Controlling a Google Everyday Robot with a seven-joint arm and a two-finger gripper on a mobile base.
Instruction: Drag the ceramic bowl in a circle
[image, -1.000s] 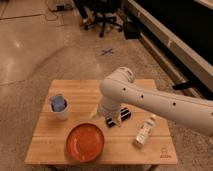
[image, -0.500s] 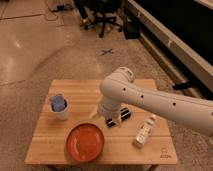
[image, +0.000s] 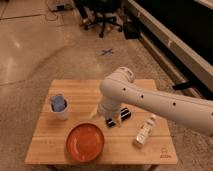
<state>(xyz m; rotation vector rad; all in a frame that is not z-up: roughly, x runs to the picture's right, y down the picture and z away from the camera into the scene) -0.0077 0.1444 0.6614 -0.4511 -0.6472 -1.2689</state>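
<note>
While the gripper (image: 107, 118), grip unclear, hangs by its far rim, the ceramic bowl (image: 85, 142) shows glossy orange-red.

No legible text; gripper (image: 107, 117) just beside the ceramic bowl (image: 85, 142).

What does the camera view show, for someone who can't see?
The robot's gripper hangs just behind a wide, glossy orange-red ceramic bowl on a wooden table. A white cup with blue contents and a small pale bottle sit nearby.
</note>
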